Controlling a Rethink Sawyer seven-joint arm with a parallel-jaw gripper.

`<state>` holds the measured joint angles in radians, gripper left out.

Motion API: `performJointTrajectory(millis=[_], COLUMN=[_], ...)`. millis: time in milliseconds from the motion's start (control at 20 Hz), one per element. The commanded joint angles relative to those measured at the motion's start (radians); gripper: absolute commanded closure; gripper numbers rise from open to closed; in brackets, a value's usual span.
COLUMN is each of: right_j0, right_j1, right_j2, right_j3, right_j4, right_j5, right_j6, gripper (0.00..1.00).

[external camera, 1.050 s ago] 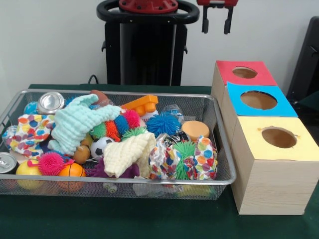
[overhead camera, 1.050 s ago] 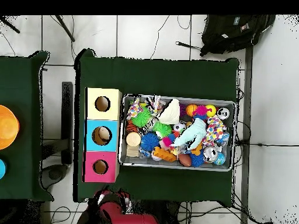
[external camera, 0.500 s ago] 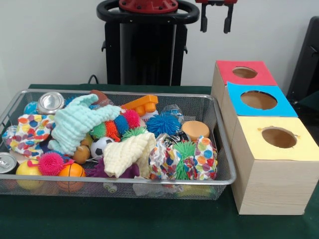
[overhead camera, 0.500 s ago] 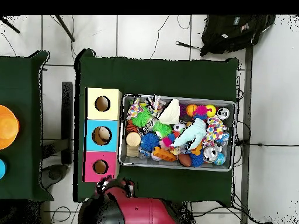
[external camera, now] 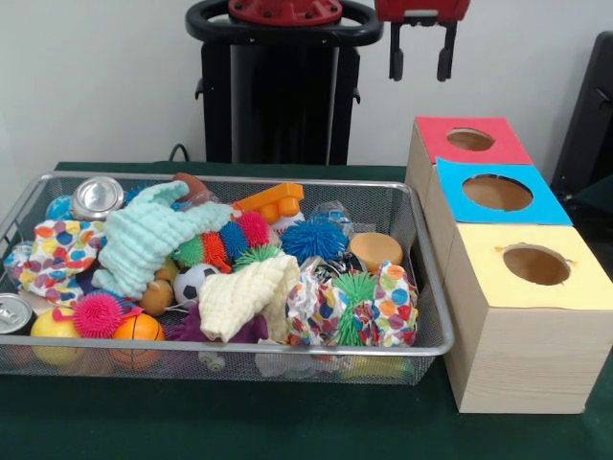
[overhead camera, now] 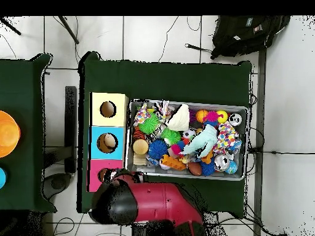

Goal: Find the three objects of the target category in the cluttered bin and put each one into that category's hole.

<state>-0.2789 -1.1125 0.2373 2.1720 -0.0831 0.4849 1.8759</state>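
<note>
Bin (external camera: 421, 287) of wire mesh sits on the green counter (external camera: 239, 422), heaped with toys and cloths that bury one another. Beside it stand yellow (external camera: 536, 265), blue (external camera: 496, 193) and red holes (external camera: 470, 140). Beyond, the hand (external camera: 420, 63) hangs high, fingers apart, holding nothing, its top cut off.

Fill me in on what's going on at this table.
A red and black robot arm is set to sort toys from a cluttered wire bin into a wooden box with a red hole, a blue hole and a yellow hole. Right now its gripper hangs open and empty, high above the table, near the red end of the box. Nothing has been picked up: the spiky balls, the cloths, the cans and the small sports balls all lie piled in the bin.
</note>
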Motion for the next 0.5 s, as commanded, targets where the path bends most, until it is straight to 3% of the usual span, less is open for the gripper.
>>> performJointTrajectory(millis=[50,500], right_j0=[-0.062,-0.130], right_j1=[0.124,0.223], right_j2=[0.133,0.238], right_j3=[-0.207,-0.334], right_j4=[-0.112,-0.192], right_j5=[0.134,0.189], right_j6=[-0.201,-0.259], gripper=[0.00,0.00])
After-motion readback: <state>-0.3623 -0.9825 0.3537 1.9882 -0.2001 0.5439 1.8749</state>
